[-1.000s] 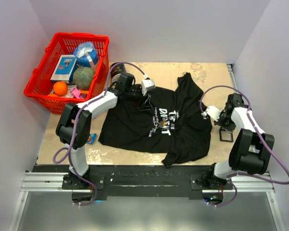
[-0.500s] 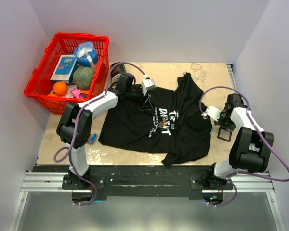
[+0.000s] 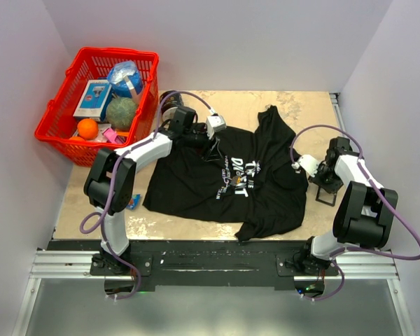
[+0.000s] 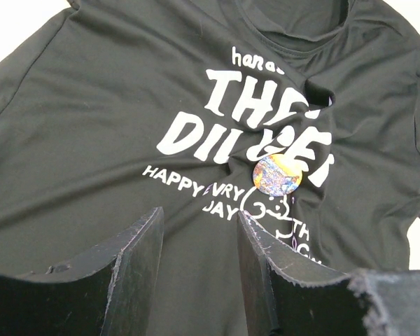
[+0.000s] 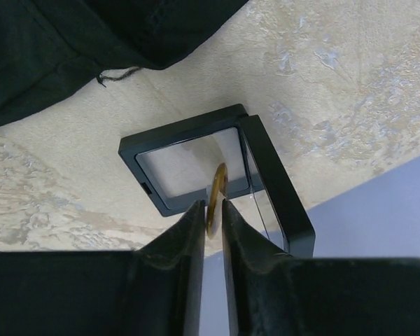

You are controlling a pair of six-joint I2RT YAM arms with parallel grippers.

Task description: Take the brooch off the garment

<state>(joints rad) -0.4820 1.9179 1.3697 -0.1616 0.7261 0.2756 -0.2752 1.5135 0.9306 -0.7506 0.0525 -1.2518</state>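
The garment (image 3: 189,185), a black T-shirt with white lettering, lies spread over the table. A round multicoloured brooch (image 4: 277,175) is pinned on the garment (image 4: 91,105) in the print. My left gripper (image 4: 199,213) is open just above the cloth, short of the brooch, and sits on the hem side of the print. My right gripper (image 5: 211,204) is at the table's right side (image 3: 327,183), over an open black box (image 5: 182,133). Its jaws stand slightly apart, and a thin gold-edged disc (image 5: 215,185) leans edge-on between them.
A red basket (image 3: 56,129) holding a ball, an orange and packets stands at the back left. A small blue packet (image 3: 132,202) lies by the shirt's left hem. The black box (image 3: 327,197) sits near the table's right edge, against the wall.
My right gripper's jaws have parted a little around the disc over the box. My left arm and the shirt have not moved.
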